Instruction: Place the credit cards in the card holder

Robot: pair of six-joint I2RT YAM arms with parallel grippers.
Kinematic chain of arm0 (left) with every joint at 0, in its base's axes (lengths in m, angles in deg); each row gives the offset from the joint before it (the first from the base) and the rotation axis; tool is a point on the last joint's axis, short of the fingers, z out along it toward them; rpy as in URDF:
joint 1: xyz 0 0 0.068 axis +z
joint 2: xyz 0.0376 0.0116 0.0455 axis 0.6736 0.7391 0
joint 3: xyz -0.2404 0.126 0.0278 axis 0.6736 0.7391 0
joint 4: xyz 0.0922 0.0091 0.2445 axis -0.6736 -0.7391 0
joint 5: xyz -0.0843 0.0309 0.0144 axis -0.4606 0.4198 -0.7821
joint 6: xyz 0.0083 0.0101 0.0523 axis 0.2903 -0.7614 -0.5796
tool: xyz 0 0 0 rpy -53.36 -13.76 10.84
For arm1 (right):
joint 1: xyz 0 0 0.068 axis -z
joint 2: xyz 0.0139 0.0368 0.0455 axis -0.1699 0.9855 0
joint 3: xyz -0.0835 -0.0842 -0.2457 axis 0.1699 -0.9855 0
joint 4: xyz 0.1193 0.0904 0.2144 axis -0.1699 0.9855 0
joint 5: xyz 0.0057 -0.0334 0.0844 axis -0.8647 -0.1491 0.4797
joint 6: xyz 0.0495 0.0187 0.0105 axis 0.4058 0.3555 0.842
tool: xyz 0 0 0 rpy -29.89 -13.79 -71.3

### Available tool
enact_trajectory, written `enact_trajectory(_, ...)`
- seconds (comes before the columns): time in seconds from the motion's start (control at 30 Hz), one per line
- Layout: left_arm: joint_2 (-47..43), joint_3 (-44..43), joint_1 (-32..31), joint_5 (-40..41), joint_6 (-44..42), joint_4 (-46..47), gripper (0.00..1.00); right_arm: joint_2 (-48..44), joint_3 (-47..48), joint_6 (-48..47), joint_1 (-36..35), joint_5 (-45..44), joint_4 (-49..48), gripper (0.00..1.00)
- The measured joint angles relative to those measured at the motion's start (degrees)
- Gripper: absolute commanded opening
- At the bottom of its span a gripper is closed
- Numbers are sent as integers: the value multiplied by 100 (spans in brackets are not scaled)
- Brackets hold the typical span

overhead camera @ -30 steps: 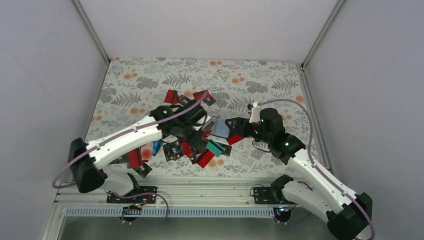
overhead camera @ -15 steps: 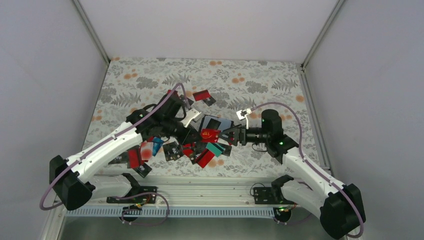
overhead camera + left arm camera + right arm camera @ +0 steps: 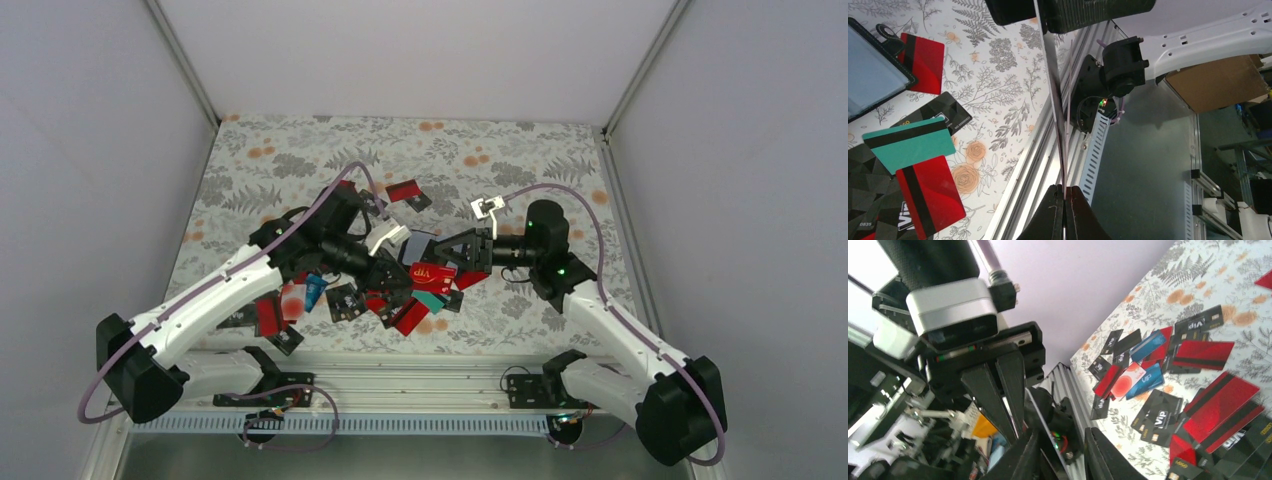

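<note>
Floral counter (image 3: 520, 160), credit cards (image 3: 345, 300) heaped mid-surface. My left pincer (image 3: 1064, 192) is clenched on two thin cards (image 3: 1053, 100), which I see edge-on. My right pincer (image 3: 1062, 435) is closing, its fingers either side of a card with a gap showing. Card holder (image 3: 873, 70) lies flat beside the heap.

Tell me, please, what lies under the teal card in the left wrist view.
The teal card covers the lower part of a black card with white print. Its lower edge meets a red card; whether they overlap I cannot tell. Anything else beneath it is hidden.
</note>
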Motion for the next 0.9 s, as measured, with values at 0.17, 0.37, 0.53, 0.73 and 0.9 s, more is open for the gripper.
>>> enact_trajectory(0.17,-120,63,48,-13,20,22,3,-4,98,-83,4,136,92,4)
enact_trajectory(0.37,-203,297,116,90,125,297,6,-103,278,-321,20,44,562,4)
enact_trajectory(0.53,-308,730,232,518,267,284,6,-15,612,-535,363,-861,1239,4)
enact_trajectory(0.73,-247,1416,619,1001,560,391,6,382,688,-612,669,-1915,1733,4)
enact_trajectory(0.9,-68,1899,931,1088,772,538,6,669,688,-649,754,-2264,1880,4)
